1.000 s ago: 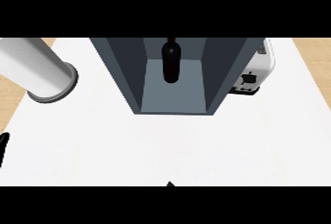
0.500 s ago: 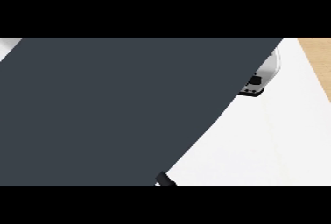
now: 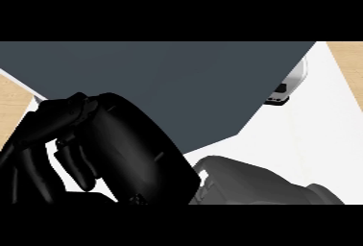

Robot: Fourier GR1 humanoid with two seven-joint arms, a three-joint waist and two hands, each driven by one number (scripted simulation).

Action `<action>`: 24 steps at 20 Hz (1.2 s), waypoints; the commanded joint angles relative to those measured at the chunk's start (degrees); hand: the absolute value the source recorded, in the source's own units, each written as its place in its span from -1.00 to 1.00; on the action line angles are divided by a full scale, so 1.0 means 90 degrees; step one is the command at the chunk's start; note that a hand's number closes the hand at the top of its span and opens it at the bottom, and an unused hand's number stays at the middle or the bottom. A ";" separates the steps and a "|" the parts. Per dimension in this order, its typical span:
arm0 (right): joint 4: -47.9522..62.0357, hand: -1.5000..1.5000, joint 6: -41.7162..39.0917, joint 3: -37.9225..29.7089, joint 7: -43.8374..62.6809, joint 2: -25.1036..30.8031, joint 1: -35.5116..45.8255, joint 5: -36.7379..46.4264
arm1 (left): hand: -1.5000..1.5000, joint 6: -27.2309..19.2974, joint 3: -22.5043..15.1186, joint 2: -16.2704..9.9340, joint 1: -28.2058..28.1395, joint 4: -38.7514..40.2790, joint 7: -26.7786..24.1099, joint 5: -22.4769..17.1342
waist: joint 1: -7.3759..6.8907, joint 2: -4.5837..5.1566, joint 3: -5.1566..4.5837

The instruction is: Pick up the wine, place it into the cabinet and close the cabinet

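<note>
The dark grey cabinet door (image 3: 170,86) fills the upper part of the head view and hides the cabinet's inside. The wine shows nowhere. My right hand (image 3: 120,149) looms large and black at the lower left, close to the camera, in front of the door's lower edge. Its fingers (image 3: 71,166) curl inward with nothing visible in them. A dark grey rounded shape (image 3: 262,185) lies at the bottom right; it looks like part of my right arm.
A white appliance (image 3: 287,86) peeks out behind the door's right edge. White counter (image 3: 312,144) shows at the right, with a wooden floor strip (image 3: 351,62) beyond it and more wood at the far left (image 3: 14,101).
A second ago the cabinet stood open with the wine inside. The door then swung across the view, and now my right hand has come up large at the lower left.
</note>
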State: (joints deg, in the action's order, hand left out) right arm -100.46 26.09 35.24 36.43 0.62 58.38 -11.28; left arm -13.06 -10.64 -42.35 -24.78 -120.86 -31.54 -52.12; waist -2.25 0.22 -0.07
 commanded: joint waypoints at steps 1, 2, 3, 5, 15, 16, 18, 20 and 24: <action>0.1377 1.00 -0.0464 -0.0442 -0.0581 -0.0065 0.0680 0.0285 | -1.00 0.0057 0.0113 0.0031 -0.0081 -0.0107 0.0103 -0.0018 | 0.0031 0.0001 0.0000; 0.1526 1.00 -0.0267 -0.0574 -0.0281 -0.0066 0.1201 0.0257 | -1.00 -0.0164 -0.0076 0.0245 0.0289 0.0226 0.0086 0.0164 | 0.0110 0.0000 -0.0003; 0.1639 1.00 -0.0503 -0.0756 -0.0529 -0.0067 0.1031 0.0338 | -1.00 -0.0078 -0.0037 0.0302 0.0104 0.0166 -0.0009 0.0214 | 0.0112 -0.0009 0.0001; 0.2279 1.00 -0.0806 -0.1133 -0.0974 -0.0034 0.1158 0.0195 | -1.00 -0.0057 0.0411 0.0099 0.0564 0.0279 0.0393 -0.0161 | 0.0117 0.0019 0.0002; 0.3917 1.00 -0.1667 -0.1845 -0.2157 0.0158 0.1007 -0.0060 | -1.00 -0.0372 0.0247 0.0223 0.0359 -0.0291 0.0732 0.0409 | 0.0077 0.0004 0.0010; 0.4284 1.00 -0.1519 -0.1950 -0.2181 -0.0069 0.1410 -0.0074 | -1.00 -0.0217 0.0075 0.0435 0.0699 0.0163 0.0668 0.0366 | 0.0099 0.0031 0.0002; 0.4388 1.00 -0.1753 -0.1939 -0.2366 0.0235 0.1339 -0.0150 | -1.00 -0.0315 0.0185 0.0429 0.0720 0.0159 0.0666 0.0395 | 0.0097 0.0042 0.0002; 0.4492 1.00 -0.1658 -0.1753 -0.2642 0.0274 0.1050 -0.0066 | -1.00 -0.0257 0.0191 0.0367 0.0593 0.0050 0.0723 0.0364 | 0.0058 0.0046 0.0002; 0.4656 1.00 -0.1839 -0.1803 -0.2787 0.0655 0.1245 -0.0040 | -1.00 -0.0156 0.0093 0.0450 0.0496 0.0122 0.0589 0.0494 | 0.0073 0.0042 -0.0003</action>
State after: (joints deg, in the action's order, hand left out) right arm -65.57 8.42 23.33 12.25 -0.02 71.36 -13.72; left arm -15.28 -9.65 -38.44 -19.54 -120.04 -25.70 -48.37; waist -2.93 -1.62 -1.80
